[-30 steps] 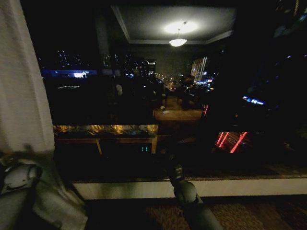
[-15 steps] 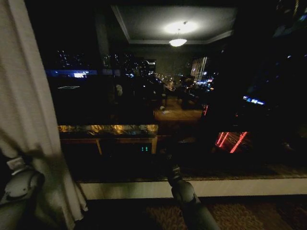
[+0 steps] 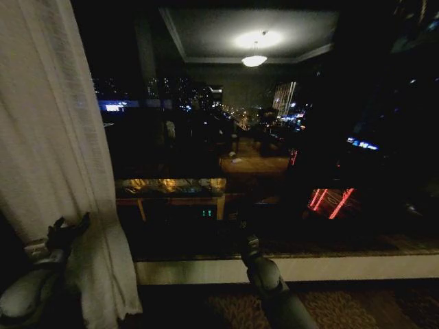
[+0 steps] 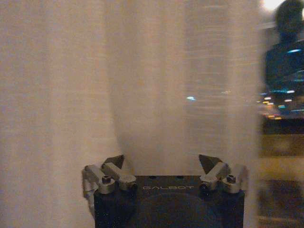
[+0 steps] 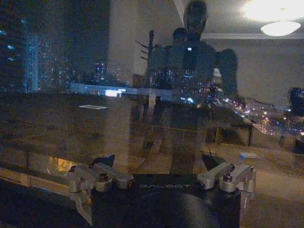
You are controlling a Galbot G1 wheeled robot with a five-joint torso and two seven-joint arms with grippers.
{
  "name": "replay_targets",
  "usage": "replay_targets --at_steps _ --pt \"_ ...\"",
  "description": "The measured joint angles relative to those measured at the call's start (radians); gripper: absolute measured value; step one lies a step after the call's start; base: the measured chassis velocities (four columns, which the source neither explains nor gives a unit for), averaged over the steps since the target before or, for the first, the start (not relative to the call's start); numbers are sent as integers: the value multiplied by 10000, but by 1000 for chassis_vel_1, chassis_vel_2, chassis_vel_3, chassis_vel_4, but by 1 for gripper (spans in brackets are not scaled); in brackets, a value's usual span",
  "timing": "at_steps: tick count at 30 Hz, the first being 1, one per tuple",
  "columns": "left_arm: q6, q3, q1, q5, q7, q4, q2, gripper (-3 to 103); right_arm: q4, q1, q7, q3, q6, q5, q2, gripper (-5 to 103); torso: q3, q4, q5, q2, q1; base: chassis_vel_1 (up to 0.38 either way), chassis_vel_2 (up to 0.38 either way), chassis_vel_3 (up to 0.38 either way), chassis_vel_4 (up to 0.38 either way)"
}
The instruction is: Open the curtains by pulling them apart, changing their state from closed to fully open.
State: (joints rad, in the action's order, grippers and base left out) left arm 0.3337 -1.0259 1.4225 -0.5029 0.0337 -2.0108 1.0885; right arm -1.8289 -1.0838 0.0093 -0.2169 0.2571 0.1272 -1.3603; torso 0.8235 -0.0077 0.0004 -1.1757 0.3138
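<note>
1. The left end effector (image 3: 68, 229) sits low at the left of the head view, its dark fingers spread apart and pressed against the sheer fabric without clamping it.
2. In the left wrist view the same left end effector (image 4: 161, 164) shows both finger bases set wide, nothing between them, and the curtain (image 4: 142, 85) hanging just ahead of it.
3. The curtain (image 3: 55, 157) is an off-white, semi-transparent panel with vertical pleats. It hangs at the left side of the window, running down from the top of the head view to below the sill beside the left arm.
4. The right end effector (image 5: 161, 166) is open too, its finger bases spread with nothing held, facing the bare glass.
5. The right arm (image 3: 271, 284) rises from the bottom centre of the head view and reaches toward the window sill (image 3: 288, 269), a pale strip running along the foot of the glass.
6. The window (image 3: 274, 137) right of the curtain is uncovered: dark, with city lights outside and the reflection of a ceiling lamp (image 3: 254, 60).
7. A patterned carpet (image 3: 343, 308) lies below the sill.
</note>
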Motion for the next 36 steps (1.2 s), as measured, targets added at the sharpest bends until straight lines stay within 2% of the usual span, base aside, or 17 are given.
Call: replay_targets --at_steps 2,3,4,8,24,36 --pt "-153 -76 372 -175 -622 -264 253 97 -134 -5 9 -36 150 116 31 100 0 1 -1 0 0 0 0 0 0" --pt "-179 -90 490 -187 -785 -363 341 99 -163 -9 17 -62 173 148 40 100 0 1 -1 0 0 0 0 0 0" --pt "-179 -90 490 -187 -785 -363 341 99 -163 -9 17 -62 173 148 40 100 0 1 -1 0 0 0 0 0 0" --pt "-259 -134 874 -169 -1417 -737 648 100 -224 -26 53 -192 250 258 63 100 0 0 0 -1 0 0 0 0 0" --pt "-447 231 1232 450 -1372 -1253 1277 100 -570 -81 20 -461 587 308 239 100 1 2 -2 0 0 -6 -8 4 8" --pt "-444 253 1232 450 -1283 -1443 1419 100 -685 -119 16 -492 616 319 305 100 1 0 -2 1 0 -133 -186 136 172"
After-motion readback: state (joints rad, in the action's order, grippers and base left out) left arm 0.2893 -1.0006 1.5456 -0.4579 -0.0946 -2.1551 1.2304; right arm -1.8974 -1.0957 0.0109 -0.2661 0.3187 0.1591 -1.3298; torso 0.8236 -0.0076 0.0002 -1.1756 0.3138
